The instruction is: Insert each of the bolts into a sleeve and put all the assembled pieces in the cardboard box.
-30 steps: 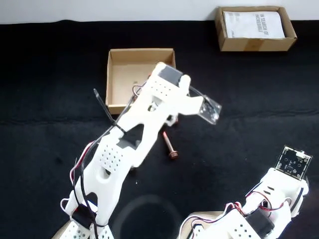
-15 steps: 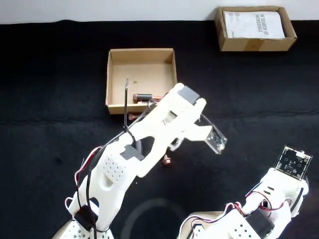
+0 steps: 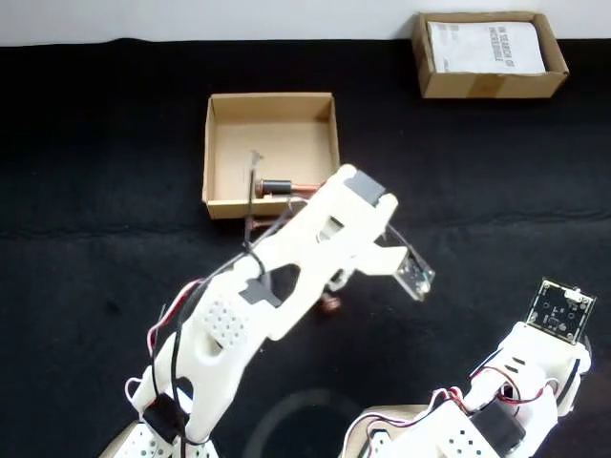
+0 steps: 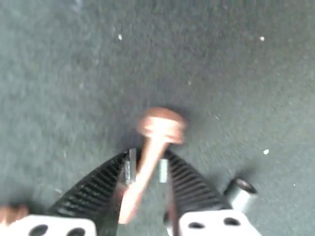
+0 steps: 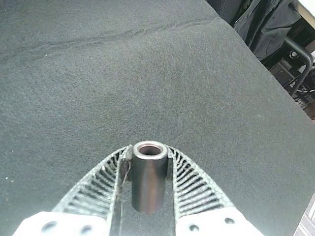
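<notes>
Within left gripper [image 4: 145,166], bolt [image 4: 158,126] seemingly points outward.

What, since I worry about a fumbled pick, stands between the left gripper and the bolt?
Nothing visible: the left gripper is closing around the bolt's shank; a loose sleeve lies apart beside it.

Copper bolt [image 4: 160,127], grey sleeve [image 5: 149,179], black tablecloth [image 3: 95,143]

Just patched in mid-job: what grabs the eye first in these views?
The left gripper is closing on a copper bolt over the black cloth, a loose sleeve beside it. The right gripper holds a dark sleeve, bore facing the camera. One assembled piece lies in the cardboard box.
</notes>
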